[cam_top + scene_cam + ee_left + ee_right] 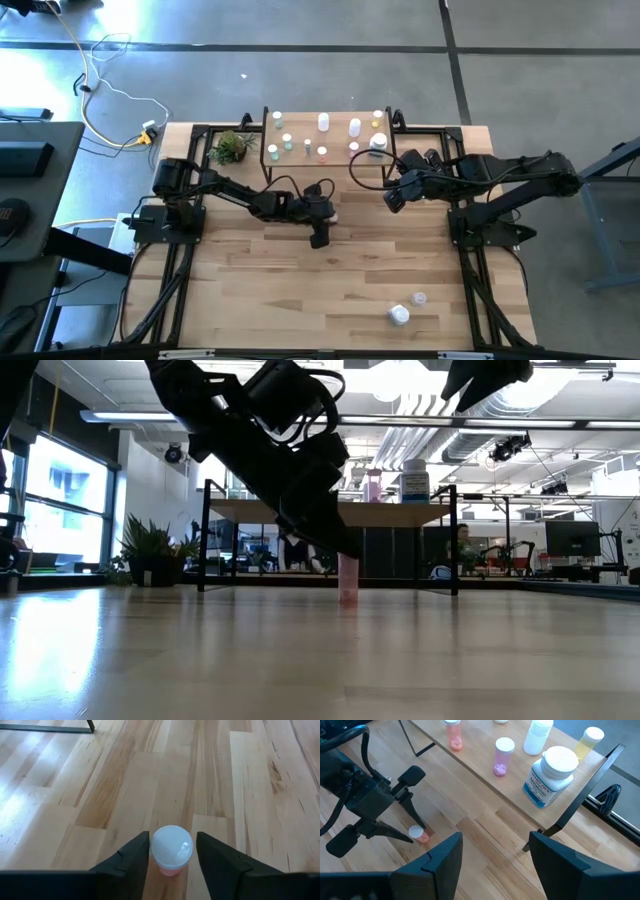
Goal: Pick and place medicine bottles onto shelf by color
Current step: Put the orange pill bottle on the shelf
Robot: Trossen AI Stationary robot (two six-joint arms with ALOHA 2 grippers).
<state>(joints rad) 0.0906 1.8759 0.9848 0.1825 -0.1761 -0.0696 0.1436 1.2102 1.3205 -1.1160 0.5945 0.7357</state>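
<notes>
High view puts the table [330,300] across most of the frame, with the shelf [300,124] at its upper centre carrying a scatter of medicine bottles [324,123]. Two more bottles [400,315] lie loose in the lower right of the tabletop, well apart from everything else. The left gripper [320,226] sits near the middle of the frame, just below the shelf, while the right gripper [495,862] waits to the right of centre with its fingers parted and nothing between them. In the left wrist view, a small pink bottle with a white cap [171,851] stands upright at the bottom centre of the frame, bracketed by the left gripper's two fingers [135,855]. These fingers sit close on either side of the cap, though whether they already press it I cannot tell. The step in hand looks like the grasp. To do it well, the jaws should close evenly so the bottle is not tipped, hold it low enough that the cap does not slip free, then lift straight up before swinging toward the pink bottles on the shelf [453,735].
</notes>
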